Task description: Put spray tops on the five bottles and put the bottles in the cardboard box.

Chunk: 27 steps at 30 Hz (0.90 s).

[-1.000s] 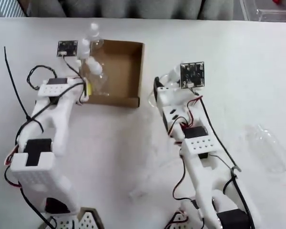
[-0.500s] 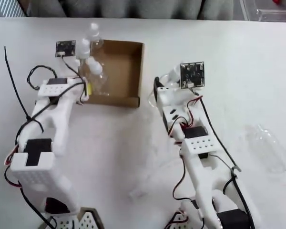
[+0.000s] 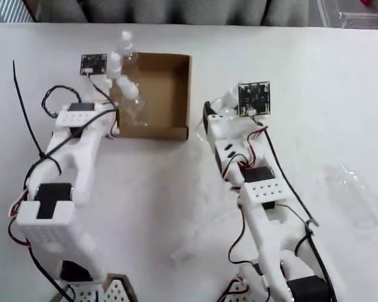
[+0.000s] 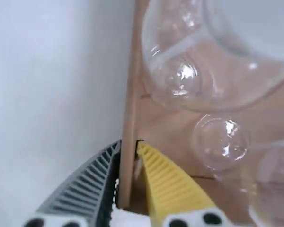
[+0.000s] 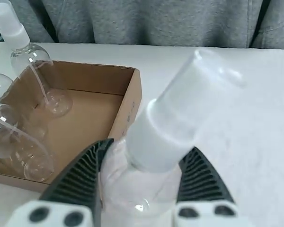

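The cardboard box [image 3: 164, 88] lies at the back of the table, left of centre. Up to three clear bottles with white spray tops [image 3: 127, 88] stand along its left side, overlapping. My left gripper [image 3: 115, 123] is shut on the box's left wall [image 4: 128, 118], the grey finger outside and the yellow finger inside; bottle bases [image 4: 213, 52] sit just beyond it. My right gripper [image 3: 215, 114] hovers just right of the box, shut on a clear bottle with a white spray top [image 5: 180, 118]. The box [image 5: 90, 109] and its bottles [image 5: 33, 66] lie beyond it.
One clear bottle without a top [image 3: 356, 195] lies on its side on the white table at the right. A faint clear plastic piece [image 3: 186, 248] rests between the two arms near the front. A dark cable [image 3: 22, 107] runs along the left.
My left arm has shifted slightly to the right while holding the box wall, and the bottles inside moved a little with it. The right arm has stayed still.
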Tool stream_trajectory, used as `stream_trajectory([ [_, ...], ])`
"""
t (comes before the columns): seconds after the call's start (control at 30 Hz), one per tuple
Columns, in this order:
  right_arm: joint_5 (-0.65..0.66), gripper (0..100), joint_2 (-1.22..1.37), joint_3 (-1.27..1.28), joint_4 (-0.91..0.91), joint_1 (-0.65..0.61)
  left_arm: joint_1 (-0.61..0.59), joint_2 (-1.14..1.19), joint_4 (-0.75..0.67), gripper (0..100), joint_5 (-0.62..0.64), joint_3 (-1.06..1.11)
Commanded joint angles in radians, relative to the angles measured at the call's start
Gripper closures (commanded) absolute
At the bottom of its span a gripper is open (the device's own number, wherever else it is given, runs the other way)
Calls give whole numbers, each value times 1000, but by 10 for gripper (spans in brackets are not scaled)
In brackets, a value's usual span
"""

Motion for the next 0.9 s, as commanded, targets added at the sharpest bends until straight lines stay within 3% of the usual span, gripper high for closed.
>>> stream_trajectory([
  [0.0, -8, 982, -36, -8, -4, 12, 44, -2, 5, 969, 12, -11],
  [0.87, -5, 982, -36, -8, -4, 12, 76, -10, 8, 970, 12, 23],
])
